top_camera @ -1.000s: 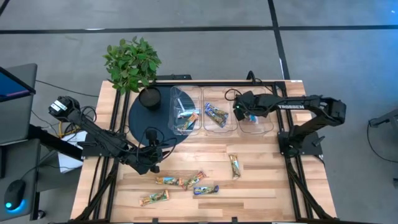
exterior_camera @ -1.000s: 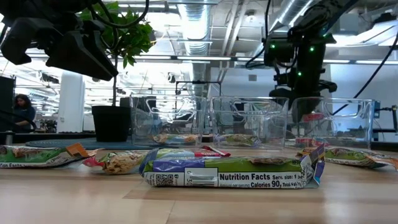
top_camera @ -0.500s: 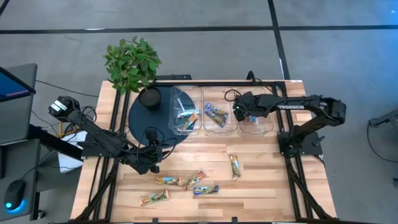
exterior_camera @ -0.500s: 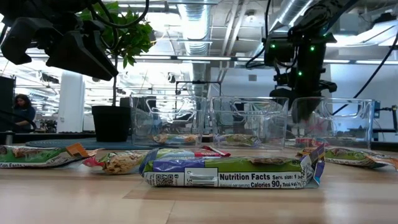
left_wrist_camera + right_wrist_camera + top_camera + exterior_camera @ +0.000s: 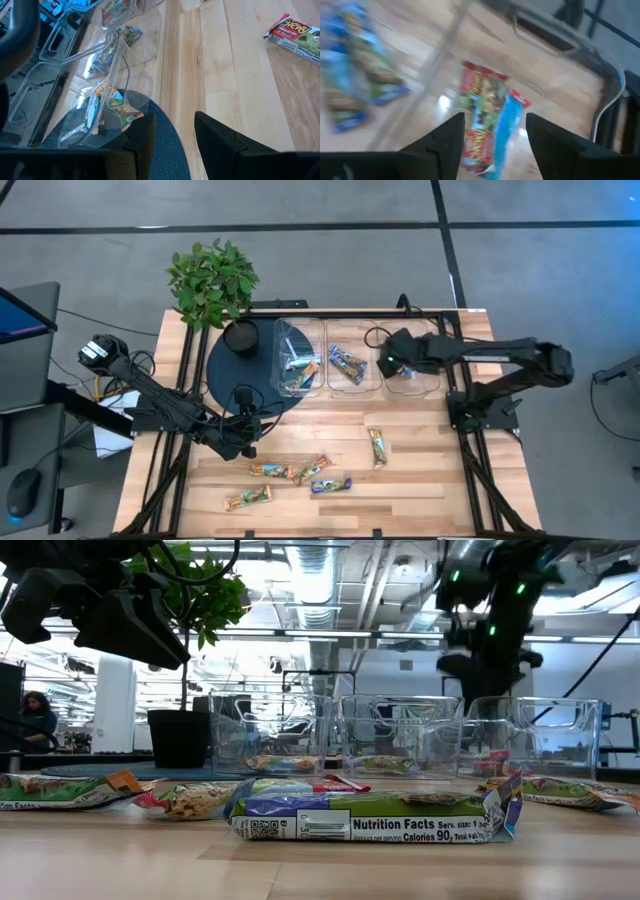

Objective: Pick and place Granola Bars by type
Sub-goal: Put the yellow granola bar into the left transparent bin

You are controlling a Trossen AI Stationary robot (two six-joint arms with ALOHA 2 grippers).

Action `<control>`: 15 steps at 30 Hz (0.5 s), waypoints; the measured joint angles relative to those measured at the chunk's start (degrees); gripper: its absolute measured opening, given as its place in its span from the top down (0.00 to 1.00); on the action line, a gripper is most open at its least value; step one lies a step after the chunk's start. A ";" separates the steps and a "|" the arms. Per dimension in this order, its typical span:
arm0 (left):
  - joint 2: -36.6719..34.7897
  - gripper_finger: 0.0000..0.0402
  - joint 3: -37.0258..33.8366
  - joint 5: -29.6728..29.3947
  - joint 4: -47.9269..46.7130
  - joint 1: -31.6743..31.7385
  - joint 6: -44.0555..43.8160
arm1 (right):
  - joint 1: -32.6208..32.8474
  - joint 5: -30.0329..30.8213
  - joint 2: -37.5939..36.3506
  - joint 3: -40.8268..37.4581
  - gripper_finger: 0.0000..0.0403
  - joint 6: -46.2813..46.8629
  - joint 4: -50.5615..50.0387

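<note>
So the right gripper [image 5: 492, 145] is over the right-hand bin [image 5: 428, 385], fingers spread with nothing between them, and a red bar [image 5: 482, 112] is lying inside that bin. Looks like the drop-off step just wrapped up. The left gripper [image 5: 172, 137] waits over the blue mat [image 5: 225, 370], fingers a little apart, empty. Five bars [image 5: 300, 475] are on the bench [image 5: 420, 480], so next is probably reaching out for one.

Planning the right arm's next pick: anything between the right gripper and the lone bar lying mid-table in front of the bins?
Only the clear bin's front wall. The right gripper hangs over the right bin, jaws open and empty. The lone bar lies on bare wood; other loose bars lie off to the side.
</note>
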 joint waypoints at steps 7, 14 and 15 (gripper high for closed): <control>0.00 0.66 0.00 1.12 1.11 0.00 -0.01 | 13.49 -0.20 -10.83 0.68 0.52 -0.59 0.17; 0.00 0.66 0.00 10.25 5.87 0.00 0.35 | 33.25 7.54 -13.41 0.64 0.53 -2.22 0.55; -0.02 0.66 0.00 11.52 6.16 0.00 0.25 | 36.36 9.84 -13.11 0.64 0.54 -3.02 1.29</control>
